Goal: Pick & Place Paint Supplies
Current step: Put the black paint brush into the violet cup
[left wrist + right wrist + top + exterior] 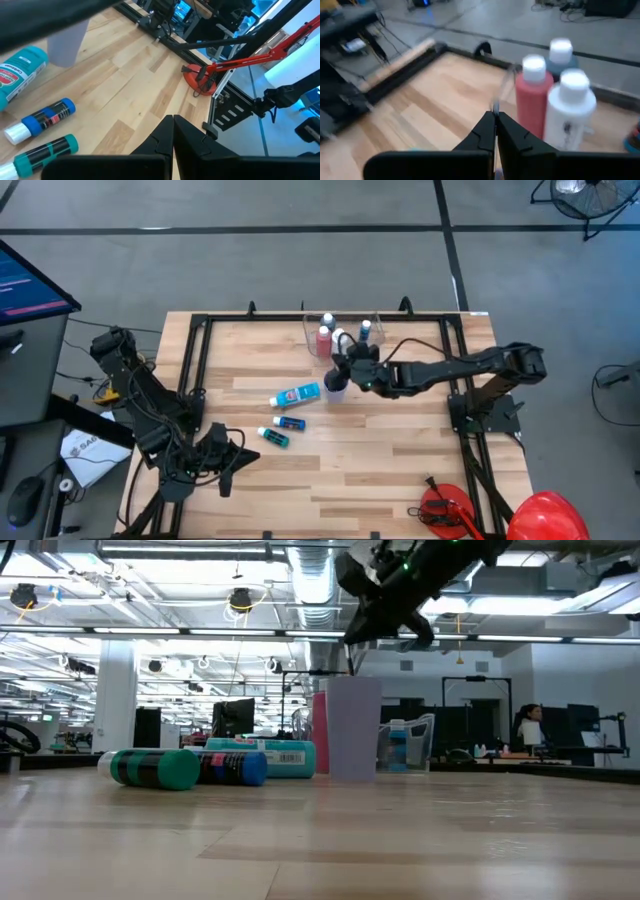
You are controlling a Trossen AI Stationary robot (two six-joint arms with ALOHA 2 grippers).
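From above, the right hand [345,366] hangs over the cup [335,389] near the counter's [400,470] centre, at about 6 o'clock from the tub [340,332], likely because a brush is going into the cup. The tub holds a red bottle [323,340], a white bottle [342,340] and a blue one [365,330] upright. Three tubes lie loose at the cup's 8 o'clock: the light blue tube [296,395], the blue tube [290,423], the teal tube [273,436]. The left hand [228,463] waits at the counter's 8 o'clock edge.

Level with the counter, the right hand [385,625] sits just above the cup [353,728], a thin brush [351,660] hanging from it toward the rim.

The left wrist shows its fingers [165,137] pressed together on nothing, the tubes lying apart from them.

The right wrist shows its fingers [487,132] together, clamped on the thin brush [495,106], with the bottles standing beyond.
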